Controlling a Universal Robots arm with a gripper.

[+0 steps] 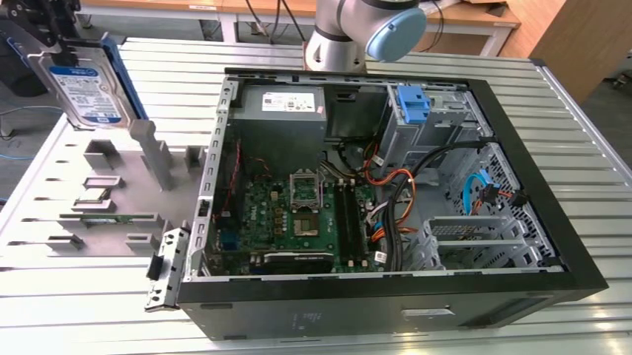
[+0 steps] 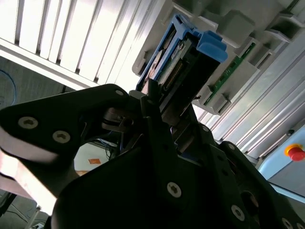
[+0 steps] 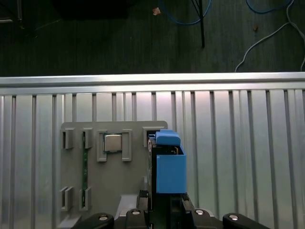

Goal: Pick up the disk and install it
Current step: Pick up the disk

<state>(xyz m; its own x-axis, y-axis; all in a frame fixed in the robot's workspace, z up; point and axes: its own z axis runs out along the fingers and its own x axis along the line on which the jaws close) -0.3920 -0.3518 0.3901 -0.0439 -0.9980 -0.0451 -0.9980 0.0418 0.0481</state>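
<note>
exterior view: the gripper (image 1: 61, 46) is clenched on the top edge of the disk (image 1: 84, 92). the disk hangs upright over the far end of the grey plate (image 1: 118, 194), label towards the camera, its blue bracket on the edge nearer the case (image 1: 395, 296). i cannot tell whether its lower edge is clear of the plate. a green strip (image 1: 109, 218) lies in a slot on the near part of the plate. the open case sits just beside the plate, on the exterior view's right of it, and the arm (image 1: 365, 29) rises beyond it.

second wrist view: the black fingers (image 2: 148, 95) press on both flat faces of the disk (image 2: 172, 62), which points down at the plate (image 2: 233, 24). the green strip (image 2: 229, 71) is in the plate beside it.

first wrist view: the gripper (image 3: 164, 202) grips the disk (image 3: 169, 172), which stands edge-on over one side of the plate (image 3: 124, 176). a chip (image 3: 113, 142) rests in a pocket of the plate near the disk, and the green strip (image 3: 85, 162) lies towards the plate's other side.
</note>
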